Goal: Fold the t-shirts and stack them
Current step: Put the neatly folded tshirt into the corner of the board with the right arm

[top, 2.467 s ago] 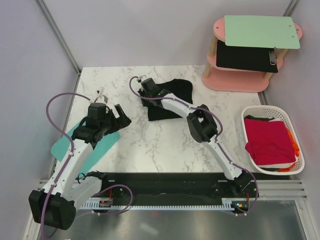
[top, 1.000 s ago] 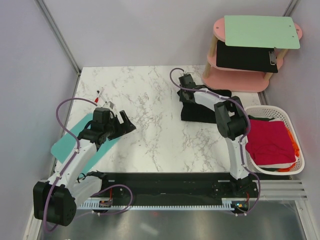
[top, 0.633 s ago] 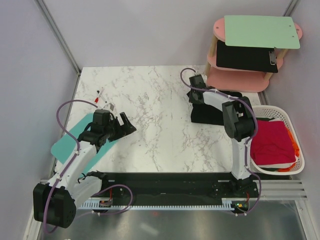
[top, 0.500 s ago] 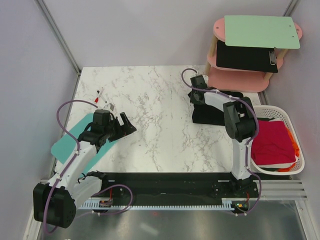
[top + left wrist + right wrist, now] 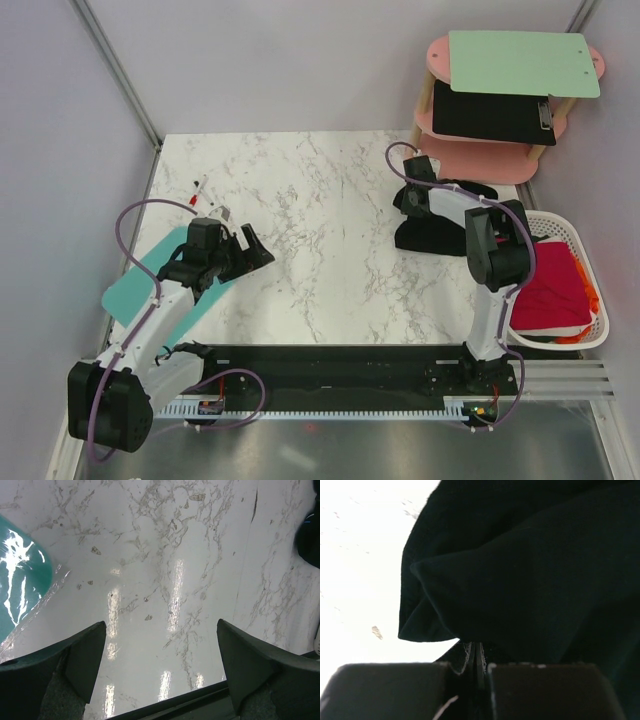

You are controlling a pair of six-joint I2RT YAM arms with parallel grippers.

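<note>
matt black cloth t-shirt (image 5: 530, 555), glossy marble table (image 5: 170, 555)

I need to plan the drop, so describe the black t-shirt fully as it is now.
The black t-shirt is plain soft cloth, folded into a rough rectangle, a little creased. It lies far right on the marble table, near the white basket. The right claw is shut on a fold of it.

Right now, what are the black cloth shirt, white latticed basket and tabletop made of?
Black cloth shirt: soft matte knit, likely cotton; it creases and folds. White latticed basket: probably moulded plastic, slotted walls. Tabletop: glossy marble-patterned surface, maybe laminate; lamps reflect in it.
</note>
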